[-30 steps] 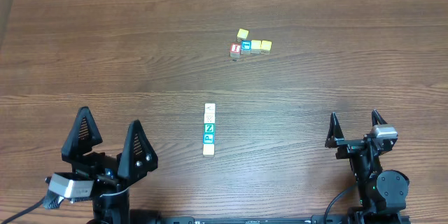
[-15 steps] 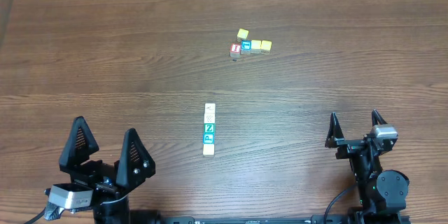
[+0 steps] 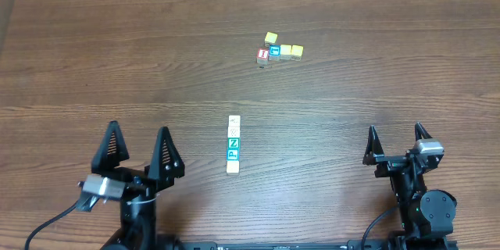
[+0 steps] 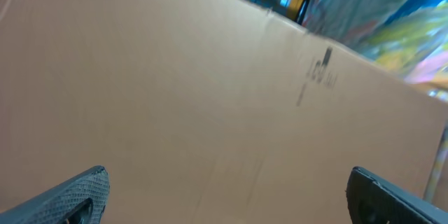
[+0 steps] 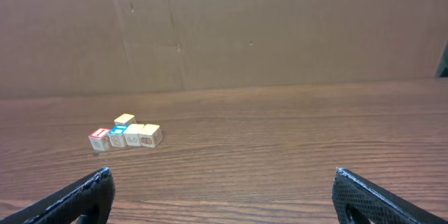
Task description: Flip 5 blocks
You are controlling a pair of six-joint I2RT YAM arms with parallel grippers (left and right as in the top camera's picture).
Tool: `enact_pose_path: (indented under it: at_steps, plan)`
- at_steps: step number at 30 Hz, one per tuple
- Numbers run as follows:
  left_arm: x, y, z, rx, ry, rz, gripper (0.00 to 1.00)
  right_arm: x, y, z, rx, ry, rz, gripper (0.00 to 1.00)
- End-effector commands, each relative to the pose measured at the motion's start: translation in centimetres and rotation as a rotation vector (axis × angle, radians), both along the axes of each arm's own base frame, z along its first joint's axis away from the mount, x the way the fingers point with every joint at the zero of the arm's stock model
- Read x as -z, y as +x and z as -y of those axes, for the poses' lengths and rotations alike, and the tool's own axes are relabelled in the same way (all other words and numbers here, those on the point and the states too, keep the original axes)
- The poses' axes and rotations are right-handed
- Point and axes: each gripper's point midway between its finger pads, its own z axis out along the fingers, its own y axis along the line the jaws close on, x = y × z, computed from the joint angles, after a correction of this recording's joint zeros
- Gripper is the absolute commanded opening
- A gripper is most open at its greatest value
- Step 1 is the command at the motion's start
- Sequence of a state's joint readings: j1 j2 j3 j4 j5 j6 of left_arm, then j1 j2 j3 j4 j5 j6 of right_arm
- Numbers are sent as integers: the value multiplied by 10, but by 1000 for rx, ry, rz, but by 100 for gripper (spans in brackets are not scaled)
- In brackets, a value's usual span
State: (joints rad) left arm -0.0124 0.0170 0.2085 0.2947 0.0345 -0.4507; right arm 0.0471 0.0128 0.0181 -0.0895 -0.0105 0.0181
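Overhead, the blocks (image 3: 233,144) lie in one touching line on the bench (image 3: 117,62), its long axis running straight away from the robot. The line sits to the right of the left end effector (image 3: 138,130), which is wide open, empty and nearer than the right end effector (image 3: 395,129), equally open and empty. The left wrist view shows mostly a cardboard wall (image 4: 175,98). The right wrist view shows a far cluster of cubes (image 5: 126,136), probably not that line

Legible: a white Z on the green block (image 3: 233,143) and a P on the blue block beside it, seen from overhead; too blurred to read, a dark print (image 4: 322,71) on the cardboard wall (image 4: 161,91) in the left wrist view.
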Motion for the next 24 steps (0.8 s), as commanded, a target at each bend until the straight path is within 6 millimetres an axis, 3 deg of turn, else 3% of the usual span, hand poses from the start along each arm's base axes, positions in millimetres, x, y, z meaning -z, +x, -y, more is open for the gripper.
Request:
enact_pose_path:
  at_steps: [1,11,20,24]
  plan:
    - [22,9,2,15,0,-41,100,1,0,2,9,-8,6,100]
    - [106,37,7,39,12,-249,100,1,0,2,9,-8,6,100]
    - [175,44,7,31,52,-532,100,1,0,2,9,-8,6,100]
    - [181,43,8,14,150,-547,100,1,0,2,9,-8,6,100]
